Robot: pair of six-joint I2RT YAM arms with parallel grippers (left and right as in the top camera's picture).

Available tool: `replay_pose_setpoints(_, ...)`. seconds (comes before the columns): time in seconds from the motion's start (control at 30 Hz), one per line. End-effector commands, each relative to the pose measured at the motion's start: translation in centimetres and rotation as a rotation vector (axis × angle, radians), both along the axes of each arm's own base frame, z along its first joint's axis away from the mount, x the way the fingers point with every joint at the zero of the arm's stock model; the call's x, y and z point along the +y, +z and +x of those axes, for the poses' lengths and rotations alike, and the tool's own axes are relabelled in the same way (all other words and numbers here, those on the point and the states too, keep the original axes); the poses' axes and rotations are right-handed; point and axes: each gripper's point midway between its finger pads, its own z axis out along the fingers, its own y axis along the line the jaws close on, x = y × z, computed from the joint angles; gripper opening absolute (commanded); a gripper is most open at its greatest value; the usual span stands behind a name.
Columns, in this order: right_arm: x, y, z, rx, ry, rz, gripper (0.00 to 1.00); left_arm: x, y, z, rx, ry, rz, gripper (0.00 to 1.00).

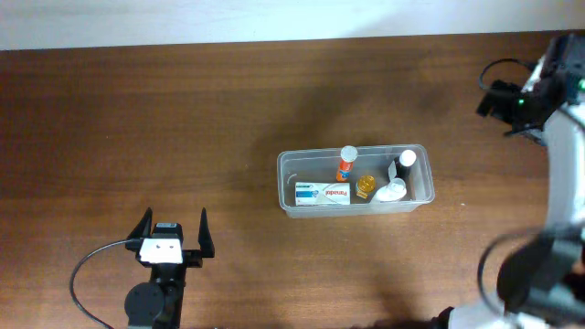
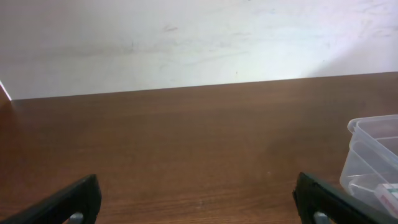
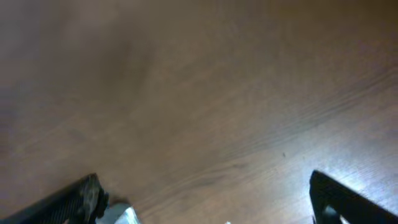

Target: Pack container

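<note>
Brown tabletop [image 1: 183, 128] bears the container [image 1: 282, 187] right of centre; we see left claw [image 1: 175, 216] and right claw [image 3: 203, 180] spread, empty; reaching in could topple its bottles [image 1: 346, 164].

The container [image 1: 285, 187], a clear rectangular tub with rounded corners and a rim, stands upright and lidless on the bench [image 1: 183, 110], partly filled, well apart from the left pincer [image 1: 175, 221], ahead to its right.
</note>
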Motion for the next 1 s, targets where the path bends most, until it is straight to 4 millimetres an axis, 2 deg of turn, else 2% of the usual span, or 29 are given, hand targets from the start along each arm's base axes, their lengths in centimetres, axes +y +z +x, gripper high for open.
replay_pose_setpoints(0.0,3.3,4.1,-2.0,-0.149,0.05,-0.108,0.98,-0.1,0.0,0.0,-0.004,-0.008,0.014,0.99)
replay_pose_setpoints(0.03,5.1,4.7,-3.1,-0.222,0.083,-0.123,0.98,-0.1,0.0,0.0,-0.004,-0.008,0.014,0.99)
replay_pose_setpoints(0.1,6.9,5.2,-5.0,-0.275,0.118,-0.131,0.98,-0.1,0.0,0.0,-0.004,-0.008,0.014,0.99)
replay_pose_setpoints(0.23,9.6,7.0,-8.5,-0.412,0.17,-0.15,0.98,-0.1,0.0,0.0,-0.004,-0.008,0.014,0.99)
replay_pose_setpoints(0.33,10.5,8.4,-10.7,-0.553,0.184,-0.174,0.98,-0.1,0.0,0.0,-0.004,-0.008,0.014,0.99)
replay_pose_setpoints(0.47,10.9,7.6,-13.7,-0.673,0.183,-0.193,0.98,-0.1,0.0,0.0,-0.004,-0.008,0.014,0.99)
replay_pose_setpoints(0.6,11.7,6.5,-15.4,-0.782,0.224,-0.221,0.98,-0.1,0.0,0.0,-0.004,-0.008,0.014,0.99)
replay_pose_setpoints(0.7,13.6,5.4,-16.1,-0.875,0.362,-0.275,0.98,-0.1,0.0,0.0,-0.004,-0.008,0.014,0.99)
replay_pose_setpoints(0.83,14.9,4.1,-16.6,-0.941,0.425,-0.279,0.98,-0.1,0.0,0.0,-0.004,-0.008,0.014,0.99)
replay_pose_setpoints(0.97,17.2,3.5,-16.8,-1.038,0.549,-0.298,0.98,-0.1,0.0,0.0,-0.004,-0.008,0.014,0.99)
